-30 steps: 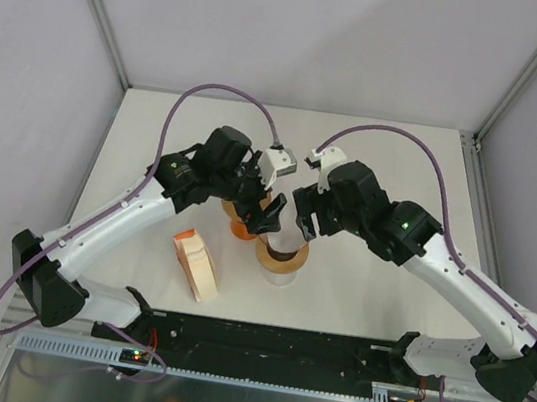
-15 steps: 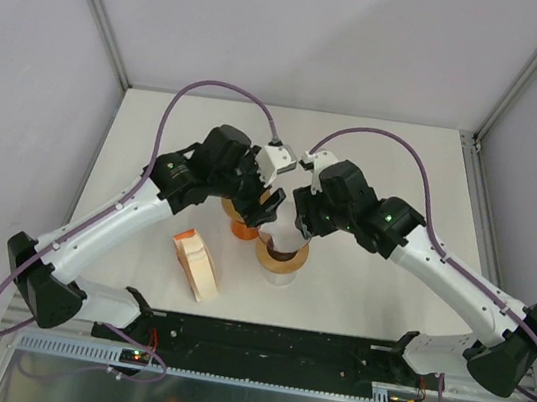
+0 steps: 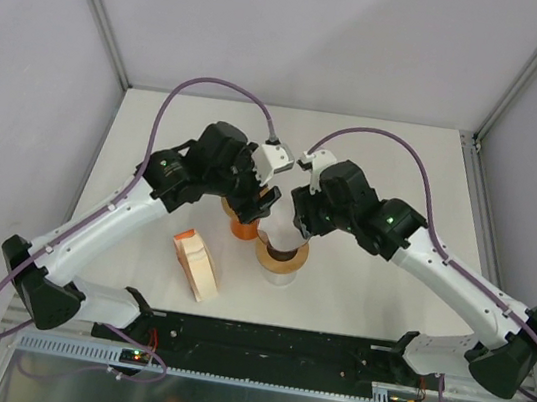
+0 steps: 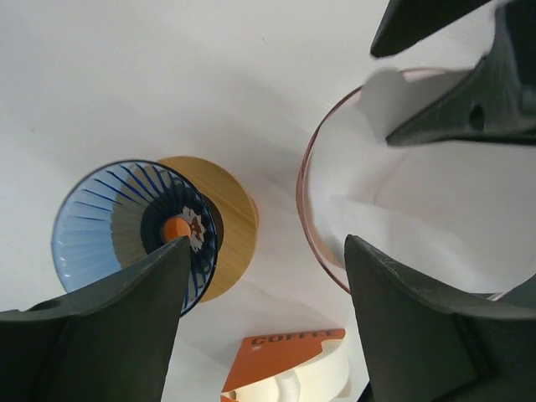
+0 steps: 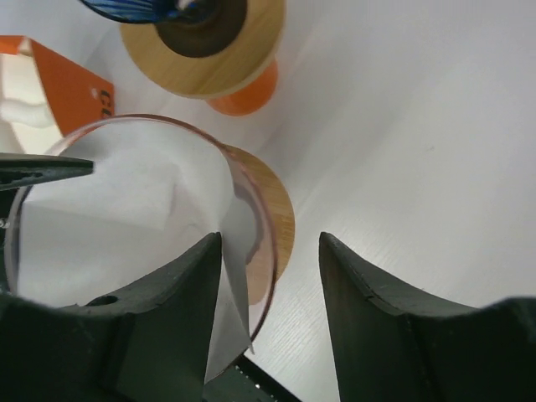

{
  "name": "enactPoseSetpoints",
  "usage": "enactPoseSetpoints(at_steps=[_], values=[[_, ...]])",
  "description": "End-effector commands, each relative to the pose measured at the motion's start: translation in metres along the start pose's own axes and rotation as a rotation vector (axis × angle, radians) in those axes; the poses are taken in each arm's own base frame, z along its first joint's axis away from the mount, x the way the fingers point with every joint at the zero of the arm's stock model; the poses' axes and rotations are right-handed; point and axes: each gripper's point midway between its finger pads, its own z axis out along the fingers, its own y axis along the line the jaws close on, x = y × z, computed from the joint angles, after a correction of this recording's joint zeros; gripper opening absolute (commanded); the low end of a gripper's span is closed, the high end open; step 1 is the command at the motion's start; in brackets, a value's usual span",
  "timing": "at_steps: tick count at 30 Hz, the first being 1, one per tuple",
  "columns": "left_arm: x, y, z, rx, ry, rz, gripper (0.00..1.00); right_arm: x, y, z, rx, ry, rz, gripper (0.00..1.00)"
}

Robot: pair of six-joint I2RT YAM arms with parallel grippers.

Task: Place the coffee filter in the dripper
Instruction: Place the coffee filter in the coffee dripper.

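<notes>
White matte table (image 3: 406, 161) carries an orange carton (image 4: 285, 358) printed "COFFEE" and a ribbed blue dripper (image 4: 126, 230) on a wooden disc (image 4: 233, 224). The left tool (image 4: 266, 247) gapes wide, empty. A white paper filter (image 5: 126, 201) sits inside the clear pink glass dripper (image 4: 306, 180). The right tool (image 5: 270, 239), half open, straddles its rim.

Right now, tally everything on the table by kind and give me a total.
Drippers: 2, the blue dripper and the pink dripper
Paper filter: 1, inside the pink dripper
Filter pack: 1
Total: 4
</notes>
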Motion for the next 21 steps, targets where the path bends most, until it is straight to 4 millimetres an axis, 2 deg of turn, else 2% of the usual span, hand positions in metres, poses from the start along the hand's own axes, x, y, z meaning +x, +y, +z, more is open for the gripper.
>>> enactPoseSetpoints(at_steps=[1, 7, 10, 11, 13, 17, 19, 21], values=[[-0.037, -0.007, -0.016, 0.046, -0.107, 0.032, 0.79, -0.043, 0.019, -0.027, -0.094, -0.199, -0.085, 0.56], [-0.038, -0.016, -0.007, 0.108, -0.100, 0.017, 0.79, -0.074, 0.004, -0.064, -0.029, -0.369, -0.194, 0.65], [-0.034, -0.016, -0.003, 0.111, -0.085, 0.013, 0.80, -0.080, 0.007, -0.079, -0.043, -0.416, -0.268, 0.66], [-0.033, -0.016, -0.002, 0.110, -0.082, 0.014, 0.80, -0.081, 0.012, -0.084, -0.065, -0.429, -0.297, 0.66], [-0.032, -0.014, -0.001, 0.104, -0.077, 0.017, 0.79, -0.075, 0.035, -0.089, -0.160, -0.436, -0.395, 0.66], [-0.034, -0.012, -0.002, 0.124, -0.087, 0.001, 0.76, -0.045, 0.092, -0.086, -0.342, -0.381, -0.627, 0.72], [-0.031, -0.013, 0.000, 0.148, -0.083, -0.018, 0.73, -0.031, 0.106, -0.078, -0.371, -0.339, -0.691, 0.74], [-0.027, -0.019, 0.003, 0.186, -0.078, -0.026, 0.71, -0.022, 0.112, -0.069, -0.366, -0.301, -0.719, 0.75]])
